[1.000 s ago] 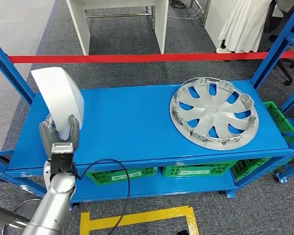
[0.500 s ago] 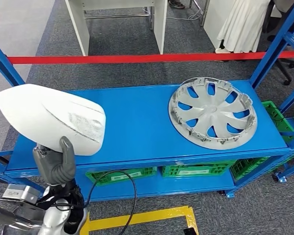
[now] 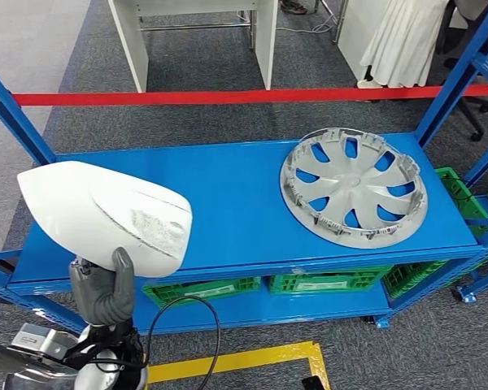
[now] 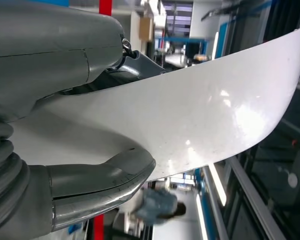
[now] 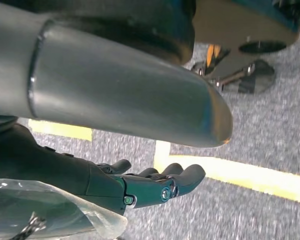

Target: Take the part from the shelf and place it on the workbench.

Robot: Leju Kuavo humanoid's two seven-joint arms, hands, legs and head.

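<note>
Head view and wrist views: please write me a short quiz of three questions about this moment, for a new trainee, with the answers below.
1. True or false: the left robot hand holds the white part up off the blue shelf.
2. What lies on the blue shelf, toward the robot's right side?
A. a silver wheel cover
B. a green crate
C. a cardboard box
3. Fill in the missing word: in the right wrist view, the right robot hand holds nothing and hangs over grey carpet marked with ______ lines.

Key:
1. True.
2. A, the silver wheel cover.
3. Yellow, as on the yellow lines.
</note>
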